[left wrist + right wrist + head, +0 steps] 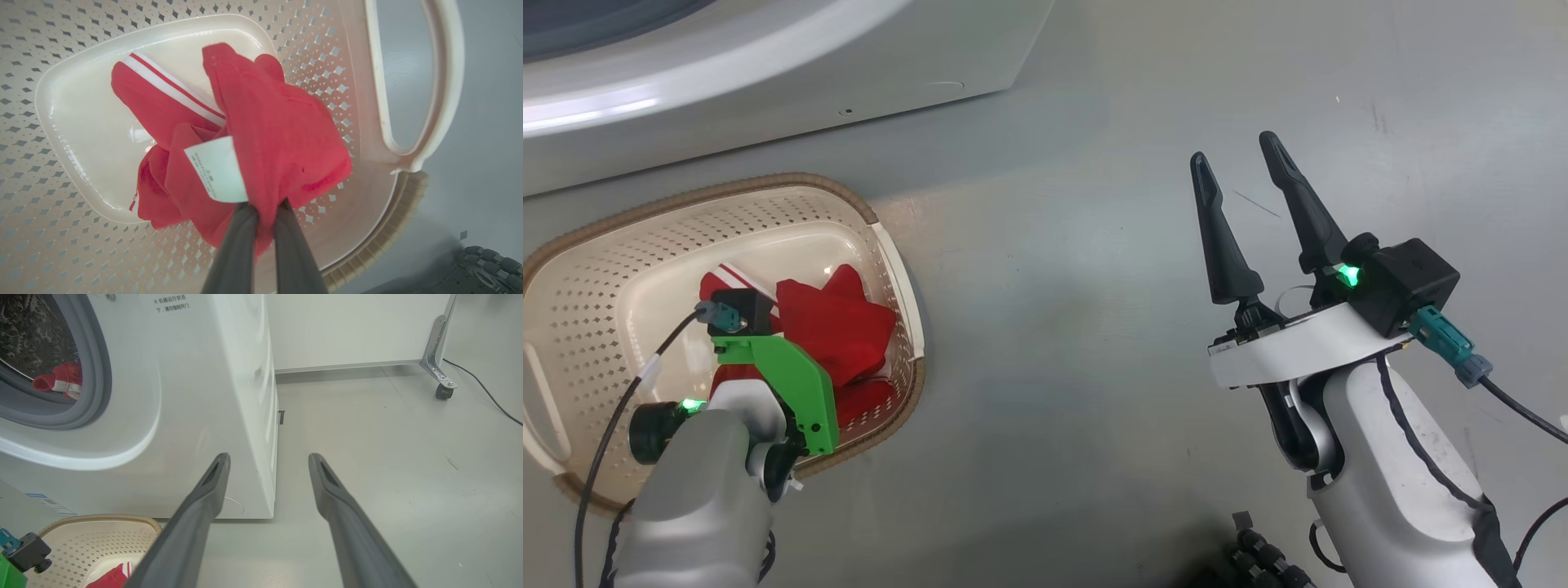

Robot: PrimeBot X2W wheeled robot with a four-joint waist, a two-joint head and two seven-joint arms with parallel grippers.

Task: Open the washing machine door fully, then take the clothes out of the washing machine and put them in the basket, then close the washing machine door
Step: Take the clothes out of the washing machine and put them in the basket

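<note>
Pale grey smooth floor [1054,343] runs under everything. Over it, the left gripper [266,206] hangs inside the small cream perforated plastic basket [61,228], its jaws pressed together on a fold of the bright red soft fabric garment with white stripes [282,118]. The cloth bunches just beyond the jaw tips, with a white care label [216,167] showing beside them. Its lower folds reach the basket's glossy bottom (how much of the bundle rests there I cannot tell). Around that come the brown woven-look rim [392,228] and a white side handle [445,81].

The right gripper [1236,153] is over bare floor, well apart from the basket, its jaws spread wide with nothing between them. Ahead and to the left of those jaws stands the big white front-loading washing machine [196,396]. Inside its grey rubber gasket [102,371], another red and white piece [61,381] lies at the drum's mouth. Farther beyond the right jaws is a metal castor bracket [439,371].
</note>
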